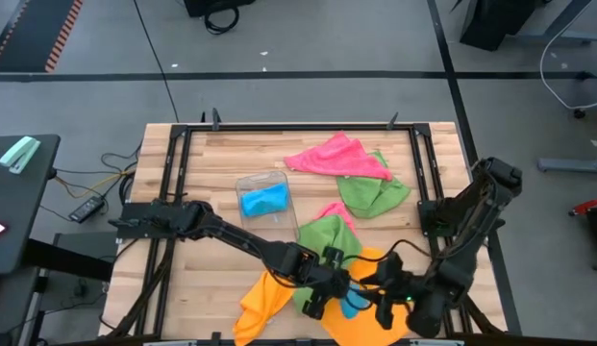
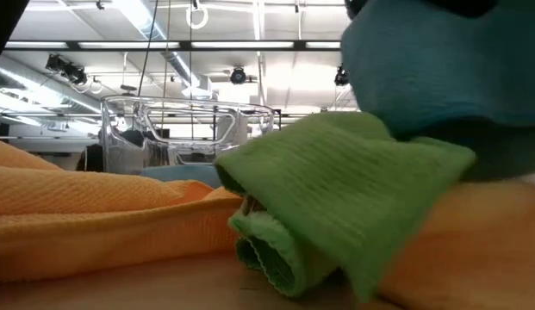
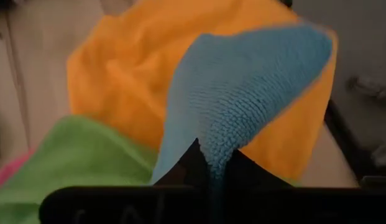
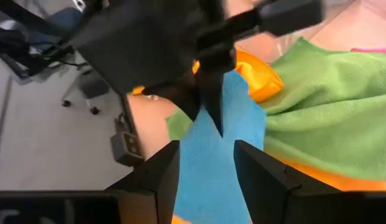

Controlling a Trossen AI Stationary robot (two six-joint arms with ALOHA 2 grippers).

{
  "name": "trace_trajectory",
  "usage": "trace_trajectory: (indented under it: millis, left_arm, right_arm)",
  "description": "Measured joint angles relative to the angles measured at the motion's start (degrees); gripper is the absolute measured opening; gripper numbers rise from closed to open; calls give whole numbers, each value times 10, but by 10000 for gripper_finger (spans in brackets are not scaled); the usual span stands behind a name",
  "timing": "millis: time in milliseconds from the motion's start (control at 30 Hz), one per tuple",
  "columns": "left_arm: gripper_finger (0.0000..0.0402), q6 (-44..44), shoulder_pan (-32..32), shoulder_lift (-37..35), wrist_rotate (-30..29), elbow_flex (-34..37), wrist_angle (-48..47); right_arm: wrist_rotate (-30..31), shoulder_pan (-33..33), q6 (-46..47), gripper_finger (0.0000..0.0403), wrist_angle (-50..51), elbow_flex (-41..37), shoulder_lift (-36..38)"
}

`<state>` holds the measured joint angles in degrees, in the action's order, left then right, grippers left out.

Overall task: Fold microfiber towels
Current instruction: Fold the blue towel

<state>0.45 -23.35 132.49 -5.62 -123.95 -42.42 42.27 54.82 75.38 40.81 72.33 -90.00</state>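
Observation:
A sky-blue towel (image 3: 242, 93) hangs over the heap at the table's near edge, with my left gripper (image 3: 214, 169) shut on it. It also shows in the high view as a small blue patch (image 1: 351, 306). My right gripper (image 4: 207, 177) stands open just right of it, its fingers pointing toward the hanging blue cloth (image 4: 208, 165). Under them lie an orange towel (image 1: 264, 306) and a green towel (image 1: 327, 240). Farther back lie a pink towel (image 1: 332, 157) and a second green one (image 1: 375, 192). My left gripper pinches a bunched point of the blue towel (image 3: 216, 155) between its two fingers, slanting down from the table's left. The cloth spreads out from the fingers and hangs slack over the orange towel. I cannot tell whether my right gripper's fingers touch the blue cloth.
A small clear tray (image 1: 264, 183) with a folded blue cloth (image 1: 264, 200) in it stands mid-table, left of the pink towel. Bare wood lies at the far left (image 1: 211, 163). A dark metal frame (image 1: 173, 173) borders the table.

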Motion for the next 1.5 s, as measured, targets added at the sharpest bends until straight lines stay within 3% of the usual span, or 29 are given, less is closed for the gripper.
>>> trace_trajectory:
  millis: [233, 367, 667, 967, 1100, 1367, 1500]
  left_arm:
    - [37, -63, 11, -13, 19, 0, -26]
    - [23, -125, 23, -21, 62, 0, -22]
    - [36, -239, 42, -22, 130, 0, -17]
    - [22, -300, 61, -23, 205, 0, 16]
    - [36, -315, 63, -23, 209, 0, 23]
    - [20, -330, 72, -23, 229, 0, 51]
    - [37, -333, 74, -22, 235, 0, 71]
  right_arm:
    - [20, 23, 7, 183, 3, 9, -15]
    - [32, 35, -9, 211, 7, 9, -12]
    - [45, -7, -78, 276, -24, 9, -12]
    - [74, -19, -78, 280, -35, -16, -12]
    - [74, -14, -66, 280, -79, -39, -12]
    - [69, 2, -44, 280, -134, -98, -12]
    - [67, 13, -31, 272, -143, -112, -12]
